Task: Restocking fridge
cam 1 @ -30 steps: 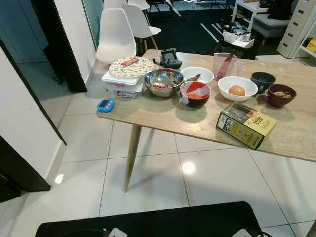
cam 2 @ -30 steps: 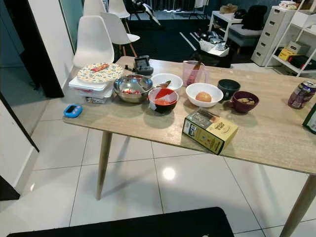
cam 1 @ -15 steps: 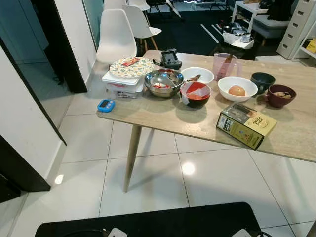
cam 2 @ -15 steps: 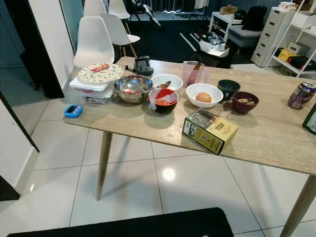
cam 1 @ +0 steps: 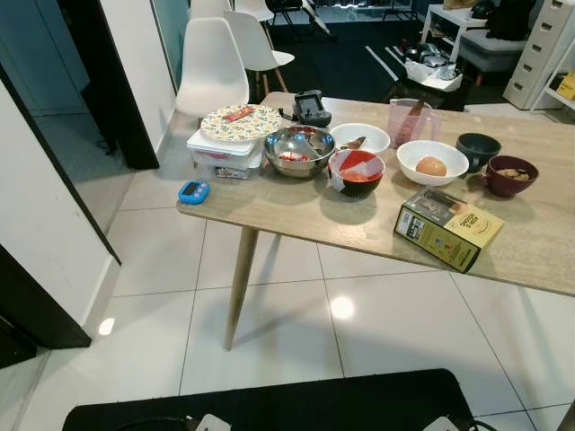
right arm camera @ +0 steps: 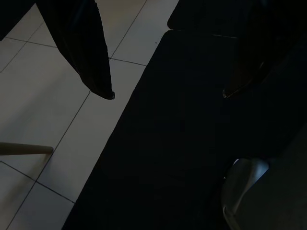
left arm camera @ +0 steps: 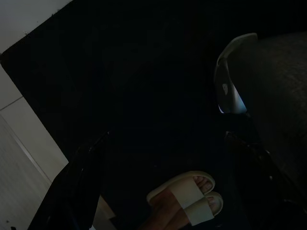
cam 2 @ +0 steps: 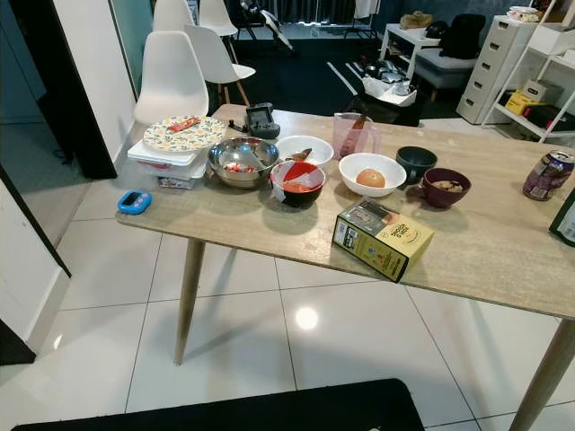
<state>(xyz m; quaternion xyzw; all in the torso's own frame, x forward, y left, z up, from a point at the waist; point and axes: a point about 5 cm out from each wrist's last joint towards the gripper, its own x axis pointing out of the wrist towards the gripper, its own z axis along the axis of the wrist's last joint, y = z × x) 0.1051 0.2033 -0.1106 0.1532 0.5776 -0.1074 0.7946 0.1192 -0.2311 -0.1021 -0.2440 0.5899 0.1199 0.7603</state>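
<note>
While both tools hang spread and empty, the pale wood-grain surface (cam 1: 296,211) carries a round steel bowl (cam 1: 299,150) and a yellow card carton (cam 1: 447,227).

**Count of things on and around the bench**

On the bench (cam 2: 485,242):
- six bowls: one steel bowl (cam 2: 242,161), one red bowl (cam 2: 297,180), two white bowls (cam 2: 304,147) (cam 2: 372,172), one dark green bowl (cam 2: 417,162), one maroon bowl (cam 2: 446,186)
- one pink jug (cam 2: 352,134)
- one yellow box (cam 2: 382,238)
- one can (cam 2: 549,173)
- one patterned plate (cam 2: 184,133)
- one blue timer (cam 2: 134,201)

Behind it, four white chairs (cam 2: 171,78).
</note>
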